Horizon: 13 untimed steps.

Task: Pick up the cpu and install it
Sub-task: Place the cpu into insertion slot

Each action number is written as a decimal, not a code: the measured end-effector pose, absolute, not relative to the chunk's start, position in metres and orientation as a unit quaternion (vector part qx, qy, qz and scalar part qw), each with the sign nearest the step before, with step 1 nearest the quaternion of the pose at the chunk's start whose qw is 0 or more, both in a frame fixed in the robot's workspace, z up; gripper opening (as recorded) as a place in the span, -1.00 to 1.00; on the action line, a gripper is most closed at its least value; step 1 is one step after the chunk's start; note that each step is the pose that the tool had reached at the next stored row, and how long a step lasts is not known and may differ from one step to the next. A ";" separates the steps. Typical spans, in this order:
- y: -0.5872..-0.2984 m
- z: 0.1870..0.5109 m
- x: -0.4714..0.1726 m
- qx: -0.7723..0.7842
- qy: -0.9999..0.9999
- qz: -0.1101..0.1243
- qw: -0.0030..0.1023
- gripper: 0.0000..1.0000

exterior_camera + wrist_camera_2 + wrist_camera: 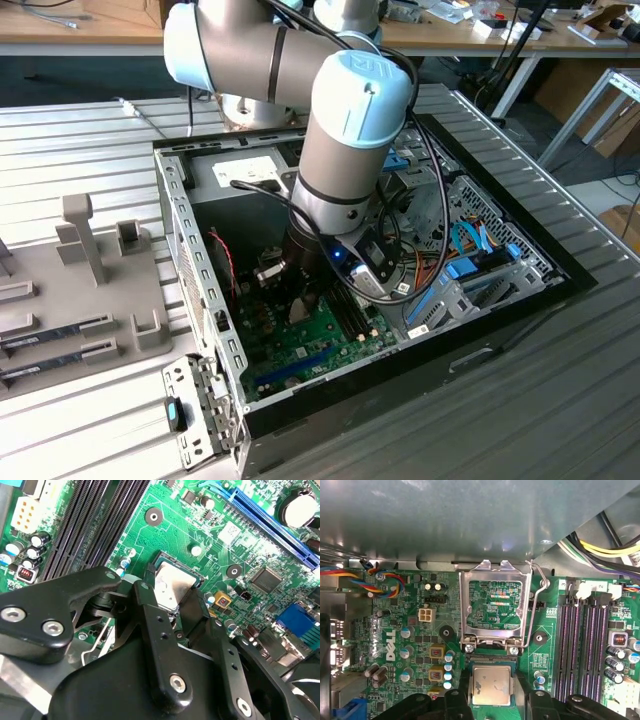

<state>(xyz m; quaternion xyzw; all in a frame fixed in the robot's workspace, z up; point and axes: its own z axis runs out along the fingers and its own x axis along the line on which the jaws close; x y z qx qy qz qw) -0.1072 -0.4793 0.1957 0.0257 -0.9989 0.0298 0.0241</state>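
Note:
The cpu, a small square chip with a silver-grey top plate, lies level in the socket on the green motherboard. My gripper straddles it, one black finger against each side. In the second wrist view the cpu shows between the same fingers, with my gripper closed around its edges. The socket's metal lid stands hinged open just beyond the chip, its lever raised. In the exterior view the arm reaches down into the open computer case.
Black memory slots run beside the socket. A blue expansion slot and a coin battery lie further off. Coloured cables and case walls hem in the arm. A grey tray holding memory sticks sits on the exterior view's left.

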 end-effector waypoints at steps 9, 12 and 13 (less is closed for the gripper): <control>-0.478 0.207 -0.107 0.026 -0.999 0.030 0.024 -0.11; -0.478 0.210 -0.107 0.026 -0.999 0.029 0.024 -0.11; -0.478 0.210 -0.107 0.028 -0.999 0.029 0.024 -0.11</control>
